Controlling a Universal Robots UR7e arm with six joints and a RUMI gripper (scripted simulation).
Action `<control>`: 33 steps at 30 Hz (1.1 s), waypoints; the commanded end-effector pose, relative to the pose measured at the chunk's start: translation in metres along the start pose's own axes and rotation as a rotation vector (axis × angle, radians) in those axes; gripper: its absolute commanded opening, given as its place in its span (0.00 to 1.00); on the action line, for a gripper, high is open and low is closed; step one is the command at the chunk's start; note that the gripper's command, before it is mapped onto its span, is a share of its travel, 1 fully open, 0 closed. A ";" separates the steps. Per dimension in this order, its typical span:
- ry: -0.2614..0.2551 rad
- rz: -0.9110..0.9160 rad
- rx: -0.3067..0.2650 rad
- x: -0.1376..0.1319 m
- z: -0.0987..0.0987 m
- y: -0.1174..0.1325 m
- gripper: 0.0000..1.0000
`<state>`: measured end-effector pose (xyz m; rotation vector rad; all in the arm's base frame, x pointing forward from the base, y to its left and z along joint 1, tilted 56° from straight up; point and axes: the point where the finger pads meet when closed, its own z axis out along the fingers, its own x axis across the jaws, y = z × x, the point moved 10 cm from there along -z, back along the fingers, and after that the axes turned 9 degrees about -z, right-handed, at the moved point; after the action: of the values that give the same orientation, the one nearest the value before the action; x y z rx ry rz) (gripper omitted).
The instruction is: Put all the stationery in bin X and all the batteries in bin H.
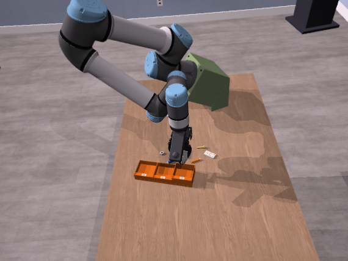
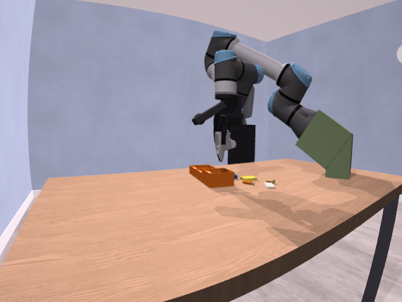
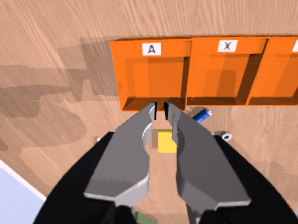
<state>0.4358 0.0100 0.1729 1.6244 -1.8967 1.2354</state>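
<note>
My gripper (image 1: 184,162) (image 2: 221,160) (image 3: 160,103) is shut and empty, above the table near the bin marked A (image 1: 184,173) (image 2: 223,180) (image 3: 154,75). The bin marked X (image 1: 165,171) (image 3: 220,77) is the middle one. The third bin (image 1: 147,168) (image 3: 280,80) is partly outside the wrist view and its letter is cut off. All three stand upright in a row. A blue cylinder (image 1: 170,161) (image 2: 235,176) (image 3: 202,116), seemingly a battery, lies close beside the bins. An orange cylinder (image 1: 196,160) (image 2: 247,182) lies near the A bin. A flat yellow square (image 2: 249,178) (image 3: 166,142) lies below the fingers.
A small metal nut (image 1: 162,153) (image 3: 226,136) lies beside the blue cylinder. A white block with dark dots (image 1: 210,154) (image 2: 269,185) and a small yellowish bolt-like piece (image 1: 200,147) (image 2: 270,180) lie beyond the orange cylinder. The green arm mount (image 1: 210,88) (image 2: 326,145) stands behind.
</note>
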 end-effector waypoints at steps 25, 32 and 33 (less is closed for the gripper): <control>0.000 -0.004 -0.004 -0.001 0.054 0.002 0.04; 0.000 -0.001 0.000 0.000 0.053 0.001 0.04; 0.000 -0.001 0.000 0.000 0.053 0.001 0.04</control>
<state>0.4501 -0.0308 0.1443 1.6239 -1.8971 1.2374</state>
